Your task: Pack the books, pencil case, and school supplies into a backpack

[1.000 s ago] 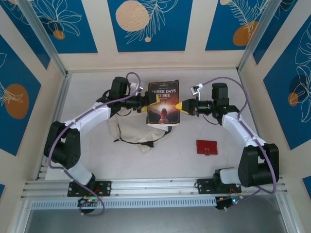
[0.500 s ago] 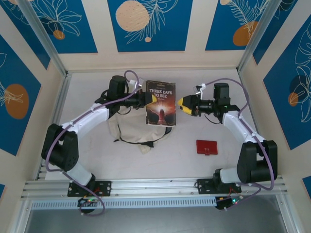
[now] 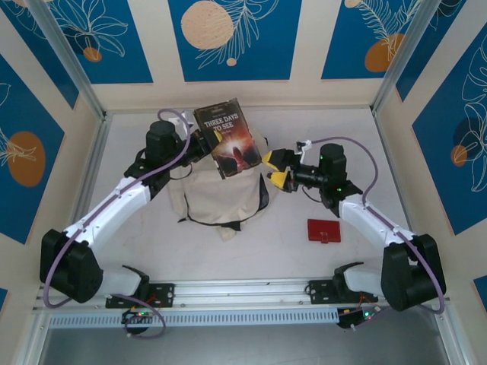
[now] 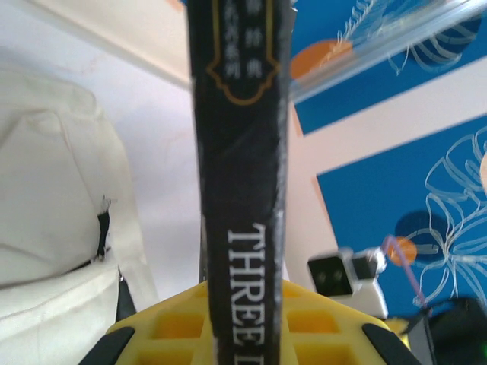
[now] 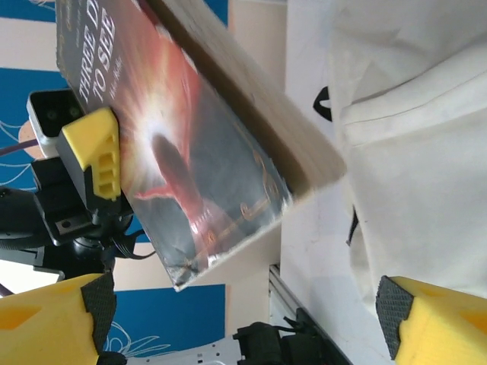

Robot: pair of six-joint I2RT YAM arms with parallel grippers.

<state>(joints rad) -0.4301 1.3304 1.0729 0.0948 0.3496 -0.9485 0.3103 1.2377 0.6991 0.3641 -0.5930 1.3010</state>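
A dark brown book [image 3: 230, 138] with white title lettering hangs tilted in the air above the cream backpack [image 3: 221, 196]. My left gripper [image 3: 203, 144] is shut on the book's left edge; in the left wrist view the spine [image 4: 242, 182] runs up between the yellow fingers [image 4: 171, 327]. My right gripper [image 3: 276, 169] stands open just right of the book, clear of it. The right wrist view has the book's cover [image 5: 183, 144] and the backpack fabric [image 5: 418, 152] ahead of the open yellow pads [image 5: 437, 319]. The dark-red pencil case [image 3: 323, 230] lies flat on the table, right of the backpack.
The white table [image 3: 304, 258] is walled by blue and cream panels [image 3: 234, 38] at the back and sides. An aluminium rail [image 3: 243, 289] runs along the near edge with both arm bases on it. Black straps trail from the backpack's front [image 3: 228, 225].
My right gripper let go of the book and drew back, opening. My left gripper closed on the book and carried it up and to the left, tilting it.
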